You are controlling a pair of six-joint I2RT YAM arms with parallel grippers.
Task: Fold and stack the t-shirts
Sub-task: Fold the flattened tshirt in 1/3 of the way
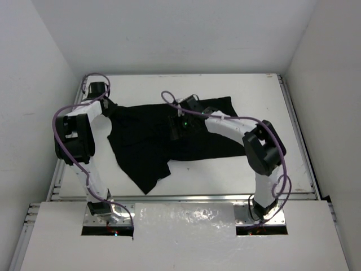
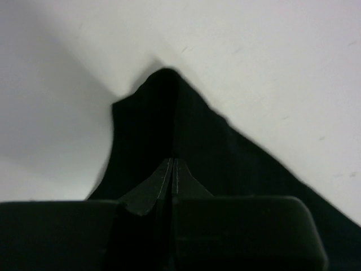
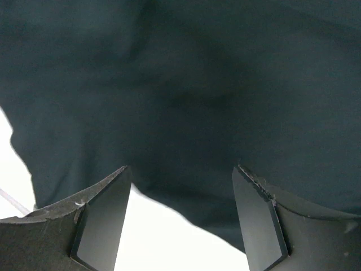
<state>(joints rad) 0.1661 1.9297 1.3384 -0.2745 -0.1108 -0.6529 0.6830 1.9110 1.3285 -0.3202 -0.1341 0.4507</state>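
Bright, even light from overhead in the top view, with only faint, soft shadows on the white desk (image 1: pixel 237 175). Mild glare off the glossy sheet (image 1: pixel 186 217) at the near edge. Hardly any detail in the black t-shirt (image 1: pixel 141 147), almost a flat dark patch. Soft focus throughout the left wrist view, with a broad grey shadow at left. Dimmer in the right wrist view: blurred cloth with a greenish cast, sharper jaws, blown-out white at lower left.
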